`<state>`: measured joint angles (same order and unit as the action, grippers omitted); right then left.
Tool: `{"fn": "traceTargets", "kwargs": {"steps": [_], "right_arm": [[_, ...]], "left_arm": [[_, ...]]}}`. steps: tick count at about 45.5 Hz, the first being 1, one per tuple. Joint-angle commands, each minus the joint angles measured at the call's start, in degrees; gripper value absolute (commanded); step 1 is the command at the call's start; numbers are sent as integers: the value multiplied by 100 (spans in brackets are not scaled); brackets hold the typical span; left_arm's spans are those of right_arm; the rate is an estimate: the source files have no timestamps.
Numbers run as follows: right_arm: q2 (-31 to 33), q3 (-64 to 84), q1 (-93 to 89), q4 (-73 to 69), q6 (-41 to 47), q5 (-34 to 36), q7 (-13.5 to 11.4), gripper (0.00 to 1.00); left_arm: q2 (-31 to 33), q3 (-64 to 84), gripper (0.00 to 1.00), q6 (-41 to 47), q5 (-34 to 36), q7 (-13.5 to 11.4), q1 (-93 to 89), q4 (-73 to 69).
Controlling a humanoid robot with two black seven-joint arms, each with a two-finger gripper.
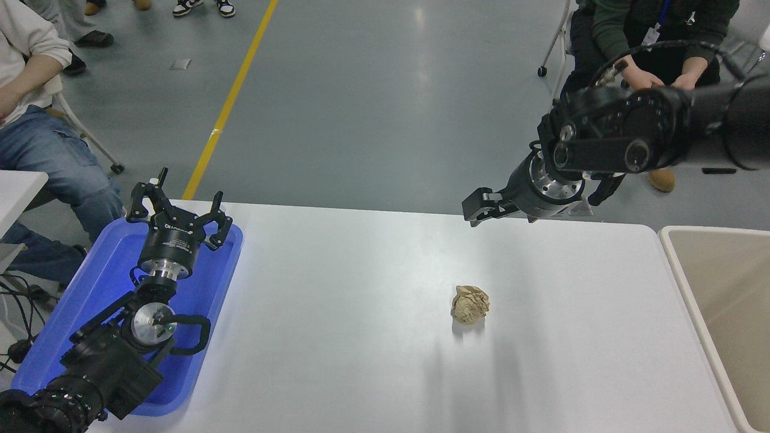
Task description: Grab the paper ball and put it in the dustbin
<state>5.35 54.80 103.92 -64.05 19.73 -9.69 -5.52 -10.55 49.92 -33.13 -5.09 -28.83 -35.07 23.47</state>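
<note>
The paper ball (470,304), a crumpled tan-brown wad, lies on the white table (337,337) right of the middle. The dustbin (669,242), beige with an off-white rim, stands at the table's right end and is partly cut off by the picture's edge. My right gripper (479,210) hangs above the table's far edge, beyond the ball and clearly apart from it, pointing mostly down and a little left; it looks open and holds nothing. My left gripper (180,207) is parked open over the blue tray (78,300) at the lower left.
A person in a dark green top (656,36) sits behind the right arm past the far right corner. Another person in jeans (42,150) sits at the far left by a chair. A yellow floor line (231,102) runs beyond the table.
</note>
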Motion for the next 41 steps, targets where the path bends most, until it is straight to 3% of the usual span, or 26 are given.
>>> {"fn": "traceTargets", "kwargs": {"steps": [1, 21, 41], "right_arm": [[-438, -224, -855, 402, -742, 3, -1, 100], [-535, -215, -1936, 921, -1946, 3, -1, 100], [-535, -224, -2640, 1018, -2413, -6, -1, 100]], "left_arm": [[0, 0, 100, 0, 0, 0, 1, 0], [0, 0, 100, 0, 0, 0, 1, 0], [0, 0, 100, 0, 0, 9, 1, 0]]}}
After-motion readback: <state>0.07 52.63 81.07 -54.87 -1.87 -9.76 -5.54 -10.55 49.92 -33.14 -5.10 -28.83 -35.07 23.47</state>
